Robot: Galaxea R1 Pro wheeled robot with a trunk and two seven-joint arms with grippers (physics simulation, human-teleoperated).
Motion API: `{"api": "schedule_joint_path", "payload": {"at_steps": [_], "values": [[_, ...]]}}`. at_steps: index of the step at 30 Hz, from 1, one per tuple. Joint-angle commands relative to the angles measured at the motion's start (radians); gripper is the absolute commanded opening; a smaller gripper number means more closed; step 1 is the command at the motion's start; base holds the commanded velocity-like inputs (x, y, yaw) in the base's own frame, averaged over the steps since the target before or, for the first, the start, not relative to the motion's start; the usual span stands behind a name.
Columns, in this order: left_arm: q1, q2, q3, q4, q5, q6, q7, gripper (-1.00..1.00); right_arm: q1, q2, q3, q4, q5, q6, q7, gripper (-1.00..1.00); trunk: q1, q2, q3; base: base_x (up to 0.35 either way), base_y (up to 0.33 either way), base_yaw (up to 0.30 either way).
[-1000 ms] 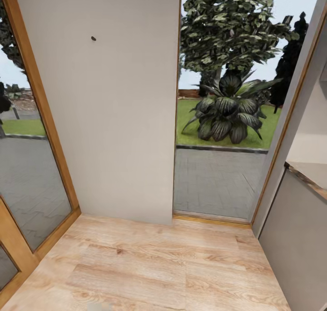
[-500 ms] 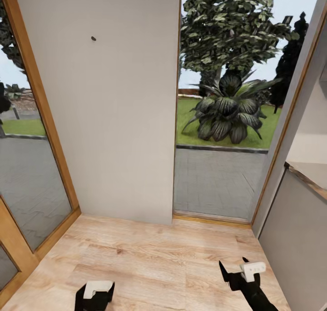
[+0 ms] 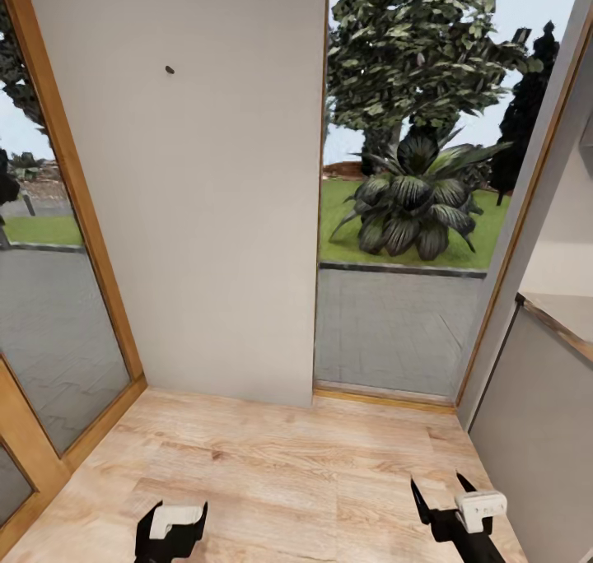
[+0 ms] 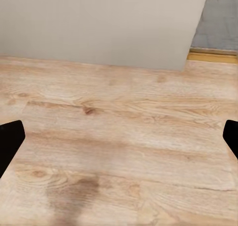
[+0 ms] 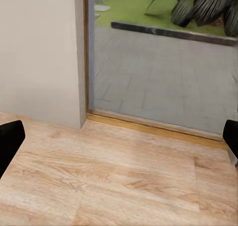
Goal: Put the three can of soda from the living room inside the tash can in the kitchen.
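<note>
Transit step: left pincer (image 3: 171, 526) and right pincer (image 3: 445, 501) both spread, empty, above wood floor (image 3: 288, 464). Next: locate cans.

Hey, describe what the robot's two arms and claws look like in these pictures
Both claws are black with pointed, tapering fingers. The left claw carries a white rounded block on top of its black body. The right claw has a similar white block beside its two dark prongs, on a black arm. In the wrist views, black fingertips show at the picture edges. No cables visible.
</note>
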Motion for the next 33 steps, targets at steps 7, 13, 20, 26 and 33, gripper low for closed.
{"api": "schedule_joint_path", "payload": {"at_steps": [7,13,20,26,33], "values": [[0.0,0.0,0.0,0.057,0.003,-0.002,0.001,1.0,0.008,0.0,-0.001,0.002,0.0,-0.009,-0.001,1.0,0.0,0.0,0.0,0.0,0.0,0.0],[-0.001,0.0,0.001,0.065,0.002,-0.002,0.001,1.0,0.008,0.001,-0.001,0.007,-0.002,-0.009,-0.001,1.0,0.0,0.0,0.0,0.0,0.0,0.0],[-0.002,0.0,0.003,0.07,0.0,-0.001,0.001,1.0,0.008,0.004,0.0,0.01,-0.003,-0.01,-0.002,1.0,0.0,0.0,0.0,0.0,0.0,0.0],[-0.003,0.0,0.004,0.073,-0.001,-0.002,0.001,1.0,0.008,0.008,0.001,0.012,-0.002,-0.009,-0.003,1.0,0.0,0.0,0.0,0.0,0.0,0.0],[-0.003,0.0,0.001,0.064,0.003,-0.001,0.001,1.0,0.007,0.01,-0.001,0.019,-0.001,-0.007,-0.003,1.0,0.0,0.0,0.0,0.0,0.0,0.0]]}}
